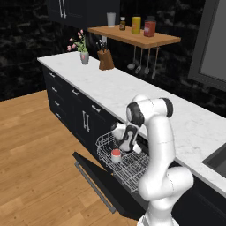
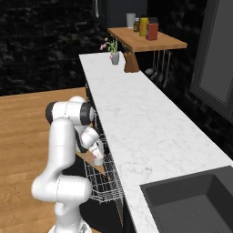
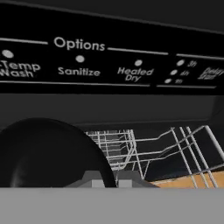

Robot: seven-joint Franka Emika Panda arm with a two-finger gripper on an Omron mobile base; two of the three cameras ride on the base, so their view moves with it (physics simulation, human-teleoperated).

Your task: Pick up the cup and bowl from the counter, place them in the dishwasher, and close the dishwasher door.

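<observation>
We observe the two-finger gripper (image 3: 106,183) closed on the rim of the all-black shallow round bowl (image 3: 48,153), held above the white wire basket rack (image 1: 128,165) of the black built-in dishwasher (image 3: 109,57). The small grey-white cup with a red top (image 1: 115,155) stands in that rack, at 7 o'clock from the gripper in the left base view. The flat black dishwasher door (image 1: 95,174) lies open.

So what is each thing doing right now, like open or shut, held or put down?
Flat black dishwasher door: open, folded down.
White wire rack: pulled out over the door.
Grey-white cup with red top: standing upright in the rack.
All-black round bowl: held in the tool, above the rack.
Tool: shut on the bowl.
</observation>
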